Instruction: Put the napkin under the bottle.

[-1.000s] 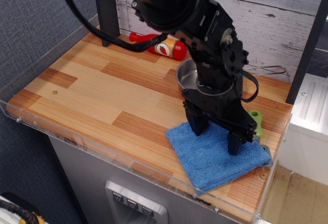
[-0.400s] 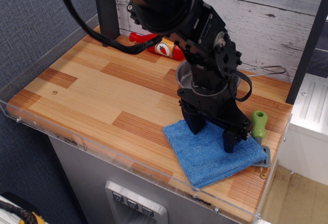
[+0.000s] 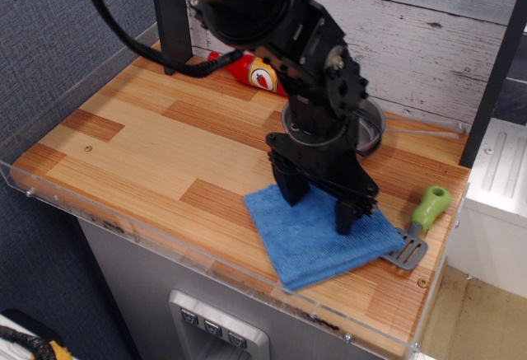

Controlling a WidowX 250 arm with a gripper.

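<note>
The blue napkin (image 3: 309, 240) lies flat near the table's front edge, right of the middle. My gripper (image 3: 319, 203) stands upright over it with its jaws spread wide. Both fingertips (image 3: 290, 191) press down on the far part of the cloth, and nothing is held between them. The red bottle (image 3: 254, 72) lies on its side at the back of the table by the wall. It is partly hidden behind my arm and well apart from the napkin.
A steel pan (image 3: 372, 132) sits behind my gripper, its wire handle pointing right. A green-handled spatula (image 3: 418, 226) lies at the right of the napkin. A black post (image 3: 169, 22) stands at the back left. Clear plastic walls (image 3: 74, 67) edge the table.
My gripper has slid left with its fingertips on the napkin, and the napkin has moved left with it. The spatula now lies uncovered beside the cloth.
</note>
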